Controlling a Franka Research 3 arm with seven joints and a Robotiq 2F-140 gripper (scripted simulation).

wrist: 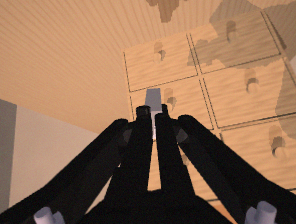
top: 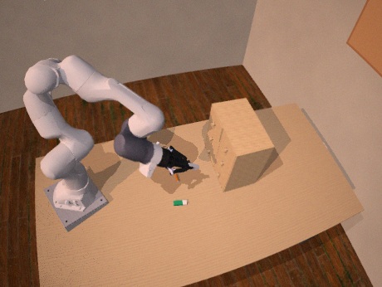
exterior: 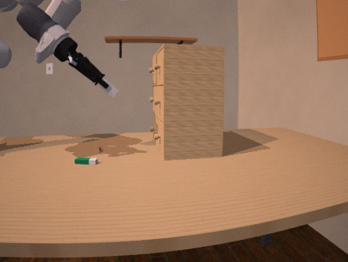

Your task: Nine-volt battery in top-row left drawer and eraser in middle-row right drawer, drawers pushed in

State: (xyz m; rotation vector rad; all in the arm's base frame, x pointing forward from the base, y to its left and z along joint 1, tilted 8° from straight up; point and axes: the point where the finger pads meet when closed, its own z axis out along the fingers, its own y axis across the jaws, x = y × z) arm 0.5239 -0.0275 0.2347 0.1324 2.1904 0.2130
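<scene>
the eraser (top: 180, 202), green with a white end, lies flat on the worktop (top: 257, 232), well apart from the small chest (top: 242, 137) and nearer the front edge than anything else. in the exterior view the eraser (exterior: 86, 160) sits just outside the patch of shadow cast on the wood. a small orange object (top: 177, 177) rests on the worktop between the eraser and the tool; it is too small to tell what it is, and the nine-volt battery cannot be made out with any certainty in these views.

the tool (top: 193, 166) hangs in the air at the end of the white arm (top: 104, 89), tilted down and pointing toward the front of the chest. its fingers are pressed together with nothing between them. in the exterior view the tool (exterior: 110, 89) is level with the middle row of drawers and stands apart from them. in the wrist view the closed fingertips line up over a drawer front with its round knob (wrist: 169, 95) just beside them.

the chest stands upright on the worktop, two drawers wide and three rows high, its knobs facing the arm. all drawer fronts seen in the wrist view look flush with one another. the arm's grey base plate (top: 92, 207) sits on the worktop's far left.
</scene>
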